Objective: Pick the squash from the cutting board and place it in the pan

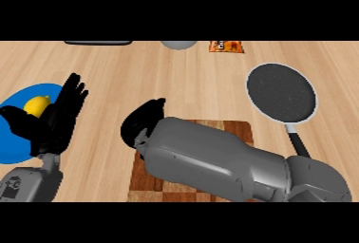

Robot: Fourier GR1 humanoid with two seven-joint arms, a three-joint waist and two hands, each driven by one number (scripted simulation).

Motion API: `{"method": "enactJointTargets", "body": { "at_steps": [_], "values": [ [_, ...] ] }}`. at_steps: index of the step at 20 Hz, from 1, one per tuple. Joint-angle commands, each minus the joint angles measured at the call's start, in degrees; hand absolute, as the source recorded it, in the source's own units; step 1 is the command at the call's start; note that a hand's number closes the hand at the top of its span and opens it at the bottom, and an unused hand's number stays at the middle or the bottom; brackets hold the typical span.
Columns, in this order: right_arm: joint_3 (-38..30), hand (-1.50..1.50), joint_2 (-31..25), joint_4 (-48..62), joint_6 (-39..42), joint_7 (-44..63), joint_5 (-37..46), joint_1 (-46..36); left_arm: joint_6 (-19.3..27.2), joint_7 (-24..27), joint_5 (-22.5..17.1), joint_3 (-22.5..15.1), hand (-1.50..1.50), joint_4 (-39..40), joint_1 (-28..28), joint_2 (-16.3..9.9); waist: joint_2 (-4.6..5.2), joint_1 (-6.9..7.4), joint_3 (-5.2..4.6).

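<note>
Reaching across the cutting board (pixel 231 127), the right hand (pixel 144 123) is curling its fingers downward at the board's far left corner, and the grey forearm is lying over most of the wood, so the squash is not showing anywhere; it is probably hidden under this hand or the arm, but I cannot tell whether the fingers are already closed around it. The pan (pixel 281 92) is waiting to the right of this hand, a little farther away, its handle pointing back toward the robot, and the bare table (pixel 175 76) between them is giving free room for a sideways carry. The left hand (pixel 60 114) is resting with straight fingers up, well to the left, in front of a blue plate (pixel 14 152) that is holding a lemon (pixel 36 104). Beyond the hands, near the table's far edge, a few small things are lying out of the way.
</note>
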State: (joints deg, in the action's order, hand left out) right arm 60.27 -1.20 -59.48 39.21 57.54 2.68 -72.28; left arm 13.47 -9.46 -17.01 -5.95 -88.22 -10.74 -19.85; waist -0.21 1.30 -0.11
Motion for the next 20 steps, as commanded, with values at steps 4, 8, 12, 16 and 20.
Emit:
{"method": "enactJointTargets", "body": {
  "at_steps": [4, 8, 12, 16, 20],
  "values": [
    [3.4, -1.50, 1.1, -2.6, -0.6, 12.0, -6.3, -1.9, -1.4, 0.0, 0.2, 1.0, 0.00, -0.3, 0.1, -0.3, 0.12, 0.73, 0.00],
    [8.5, -1.50, 1.1, -1.2, -2.5, 13.0, -6.1, -0.1, -0.7, -1.7, 0.6, 1.1, 0.00, 2.0, -3.0, 0.4, 0.18, 0.16, 0.00],
    [11.0, -1.50, 1.1, 1.0, -4.4, 12.4, -5.7, 1.3, 0.7, -1.0, 2.0, -0.5, 0.00, -1.0, 0.2, 2.2, 0.12, 0.62, 0.04],
    [12.1, -1.50, 1.2, 4.9, -7.1, 9.3, -5.0, 1.4, -2.4, -1.0, 0.5, 1.0, 0.00, -0.6, -0.7, 0.9, 0.40, 1.36, 0.02],
    [12.5, -1.50, 1.2, 6.0, -5.9, 8.0, -4.3, 2.6, -3.8, 1.1, 0.2, 3.4, 0.00, 2.4, -0.9, 0.3, 0.42, 0.78, 0.03]
  ]
}}
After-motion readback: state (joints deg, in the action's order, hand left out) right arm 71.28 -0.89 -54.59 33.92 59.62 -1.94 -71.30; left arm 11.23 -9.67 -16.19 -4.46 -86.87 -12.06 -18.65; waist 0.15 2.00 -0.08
